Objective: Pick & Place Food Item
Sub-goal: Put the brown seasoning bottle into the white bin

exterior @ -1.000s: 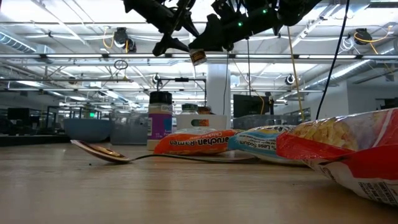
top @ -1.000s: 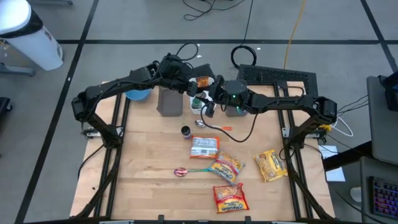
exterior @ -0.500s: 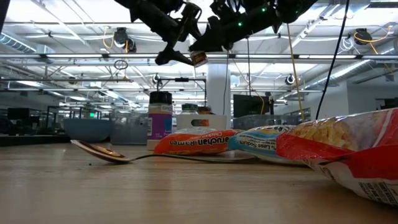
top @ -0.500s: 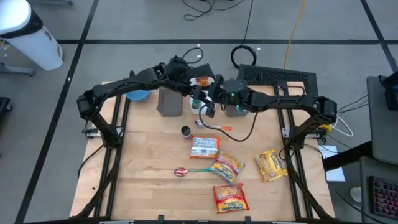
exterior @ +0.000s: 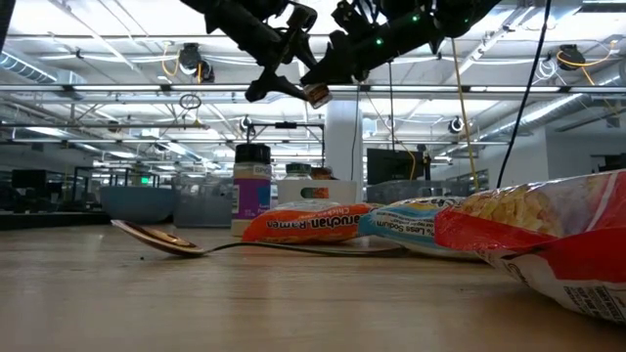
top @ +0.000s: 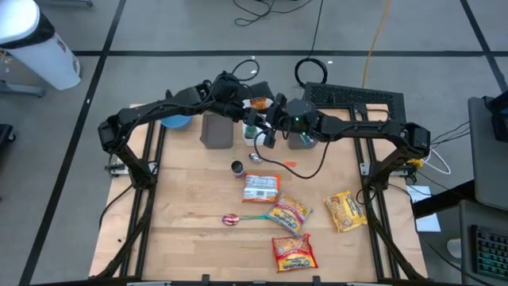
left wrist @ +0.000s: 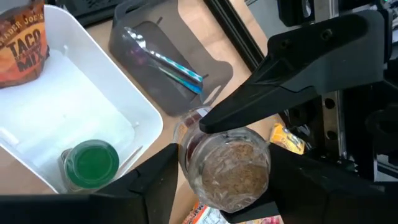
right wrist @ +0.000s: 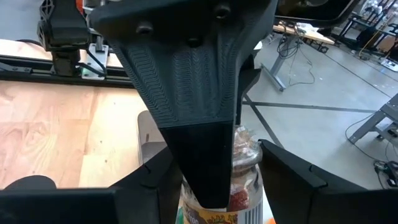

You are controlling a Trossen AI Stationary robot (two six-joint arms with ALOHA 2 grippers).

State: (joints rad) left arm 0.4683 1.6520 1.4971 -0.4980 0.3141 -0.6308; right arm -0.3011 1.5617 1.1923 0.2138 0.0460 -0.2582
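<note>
I have the arms meeting in mid-air above the back edge of the table [top: 190, 206], and I read the step as passing the jar [exterior: 316, 95] from one arm to the other.

The left gripper [top: 249, 119] reaches in from the left and straddles the jar's body. I cannot tell from these views whether it has clamped or only brackets the glass. Before anything lets go I want it square on the body below the lid, centred and not riding the rim, and visibly bearing on both sides. The white bin [left wrist: 143, 118] lies below and just beside it, so I judge a slip here would send the jar onto the bin wall or the table.

The jar hangs well clear of the table, between the two grippers. It is small, round and clear-walled, filled with a brownish granular content, with a printed label part-hidden by a dark finger. I take it for rigid and smooth, so likely to twist if pinched off-centre.

The right gripper [top: 268, 137] comes in from the right and is clenched on the jar; I take it as the one bearing the weight. I would let it go only once the left side is firm, then back it straight out, so that it does not drag the jar.
</note>
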